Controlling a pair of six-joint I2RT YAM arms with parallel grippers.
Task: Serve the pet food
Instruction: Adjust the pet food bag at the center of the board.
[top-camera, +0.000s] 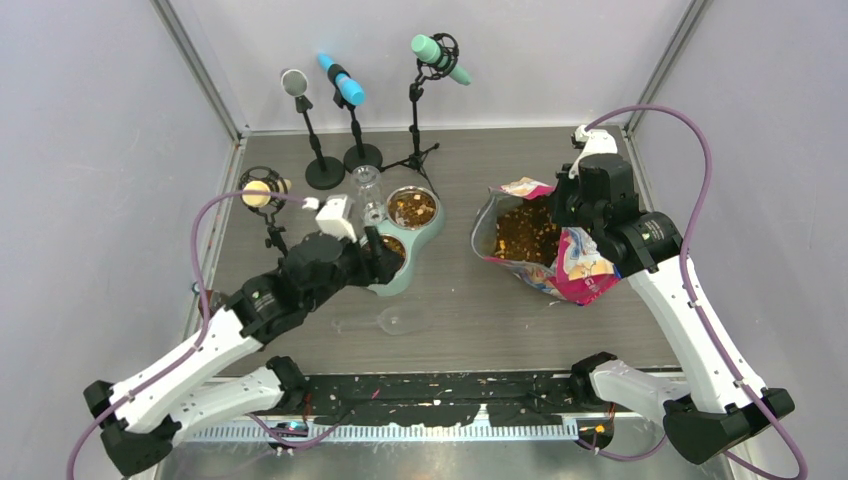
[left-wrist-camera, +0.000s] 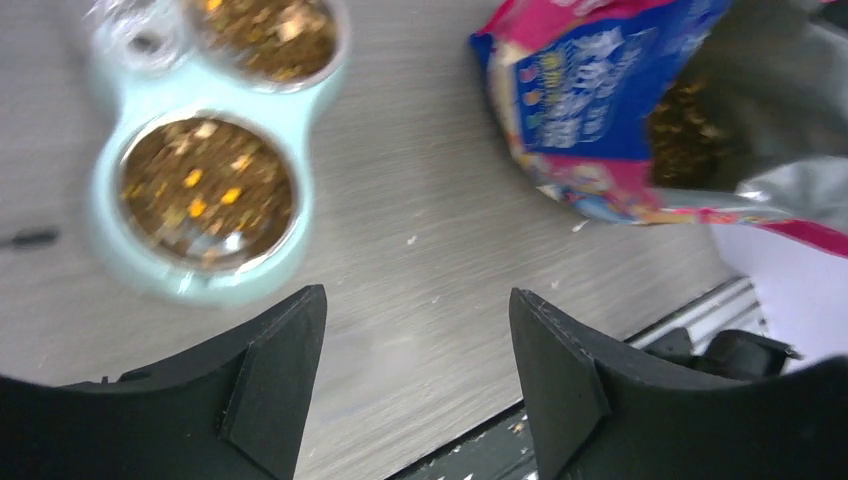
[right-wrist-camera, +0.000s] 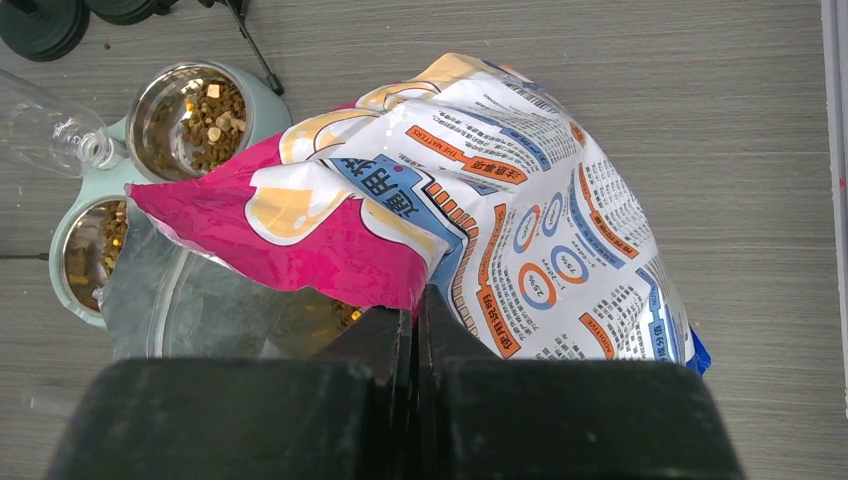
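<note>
Brown kibble (top-camera: 412, 208) fills the far steel bowl of the mint-green feeder (top-camera: 432, 236). More kibble lies in the near bowl (left-wrist-camera: 205, 190) and inside the open pink, white and blue bag (top-camera: 585, 272), which lies on the table at the right. My left gripper (top-camera: 385, 255) hovers over the feeder's near bowl, open and empty; its fingers (left-wrist-camera: 280, 370) frame bare table. My right gripper (right-wrist-camera: 415, 305) is shut on the bag's pink mouth edge (right-wrist-camera: 330, 255). The clear scoop (top-camera: 388, 320) lies on the table in front of the feeder.
Three microphones on stands (top-camera: 322, 165) stand at the back, and a fourth (top-camera: 262, 195) is at the left beside my left arm. A clear bottle (top-camera: 369, 190) sits on the feeder's far left. A black strip (top-camera: 440, 390) runs along the near table edge.
</note>
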